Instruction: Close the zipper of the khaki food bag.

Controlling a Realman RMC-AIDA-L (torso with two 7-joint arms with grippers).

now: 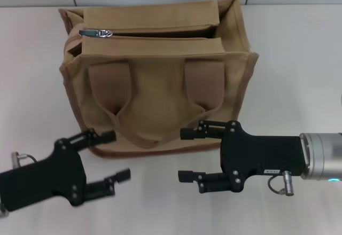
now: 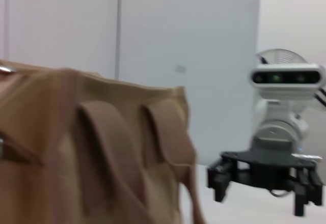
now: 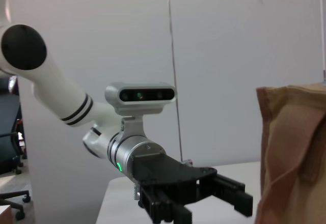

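The khaki food bag point(image 1: 160, 75) stands on the table point(image 1: 299, 59), its zipper point(image 1: 96, 32) open, while the left gripper point(image 1: 109, 163) moves and the right gripper point(image 1: 184, 155) waits in front, both wide open and empty.

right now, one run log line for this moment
zipper open, slider at bag's left end | left pincer open, empty | right pincer open, empty | khaki food bag untouched

1. Setting: a lab or office-type test room
2. Evidence: a plain white table point(image 1: 299, 59) set against bare pale panelled walls point(image 3: 244, 40)
3. Further evidence: an office chair point(image 3: 11, 132) stands at the room's edge
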